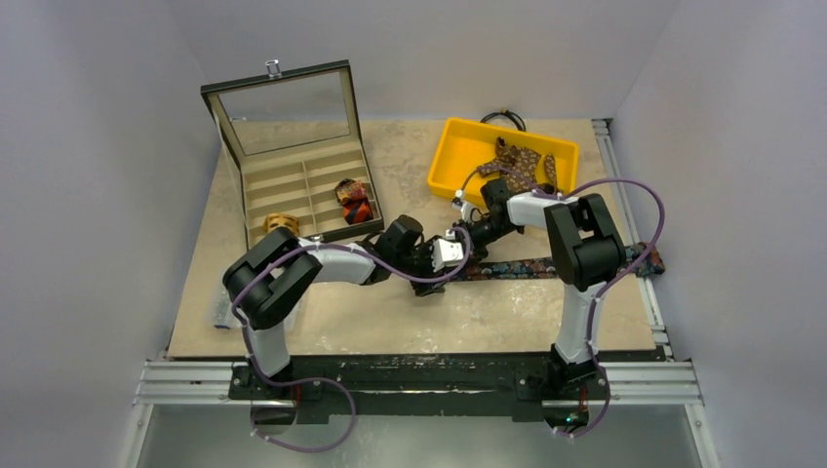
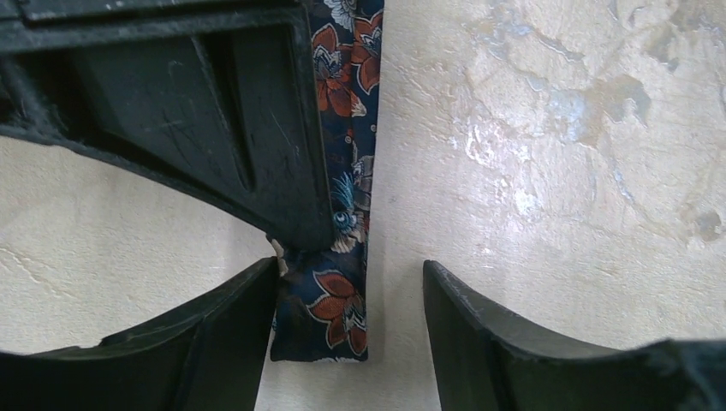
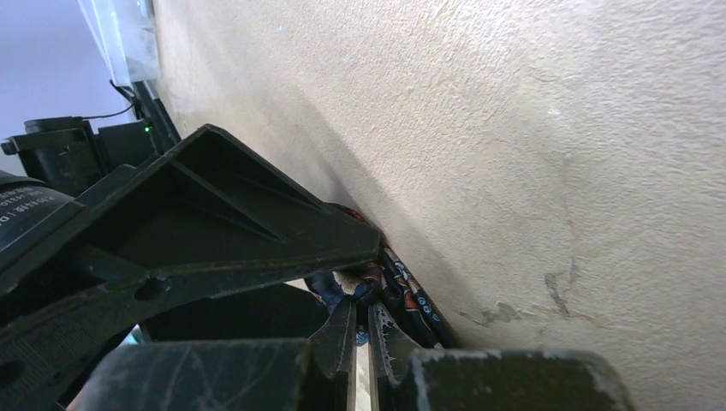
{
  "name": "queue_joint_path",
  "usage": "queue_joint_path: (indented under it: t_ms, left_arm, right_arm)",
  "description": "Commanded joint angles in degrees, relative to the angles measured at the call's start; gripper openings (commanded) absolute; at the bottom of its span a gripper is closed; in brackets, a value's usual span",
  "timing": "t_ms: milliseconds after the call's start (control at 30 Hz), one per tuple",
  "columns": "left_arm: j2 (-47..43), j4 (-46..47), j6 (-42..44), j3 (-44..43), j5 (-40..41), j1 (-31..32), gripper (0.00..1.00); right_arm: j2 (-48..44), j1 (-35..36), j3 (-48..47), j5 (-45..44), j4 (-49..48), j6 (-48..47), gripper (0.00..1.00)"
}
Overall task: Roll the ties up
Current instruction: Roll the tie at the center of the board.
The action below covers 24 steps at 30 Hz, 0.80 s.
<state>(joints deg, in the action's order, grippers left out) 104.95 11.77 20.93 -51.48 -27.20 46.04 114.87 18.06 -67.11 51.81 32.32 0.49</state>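
Observation:
A navy floral tie [image 1: 546, 266] lies flat across the table's middle right. Its narrow end [image 2: 330, 308] sits between the fingers of my left gripper [image 2: 351, 270], which stands open; the left finger [image 2: 231, 334] touches the tie's edge. My right gripper [image 3: 370, 300] is shut, pinching a fold of this tie [image 3: 411, 295] right at that end, its finger [image 2: 214, 128] lying over the fabric. Both grippers meet near the table's centre [image 1: 439, 261]. A brown dotted tie [image 1: 517, 161] lies in the yellow bin. Red-orange [image 1: 354, 200] and tan [image 1: 281, 222] coils sit in the box.
The compartment box [image 1: 307, 175] stands at the back left with its glass lid [image 1: 288, 102] raised. The yellow bin [image 1: 458, 132] is at the back right, with a black cable loop [image 1: 502, 117] behind it. A clear plastic piece [image 1: 222, 312] lies at the left edge.

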Motion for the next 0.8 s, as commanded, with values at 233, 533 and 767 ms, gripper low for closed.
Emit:
queue_joint_path:
  t_ms: [233, 533, 767]
  left_arm:
    - [2.77, 7.45, 0.17, -0.2, 0.59, -0.63, 0.73]
    - [4.75, 6.04, 1.83, -3.03, -1.38, -0.62, 0.72]
    - [6.34, 1.73, 3.62, -3.33, -1.63, -0.51, 0.47]
  right_arm:
    - [-0.57, -1.66, 0.49, -2.79, 1.29, -6.21, 0.0]
    - [-1.1, -1.64, 1.28, -2.44, 1.16, -6.08, 0.0]
    - [-3.49, -1.63, -1.02, -0.71, 2.56, -4.86, 0.0]
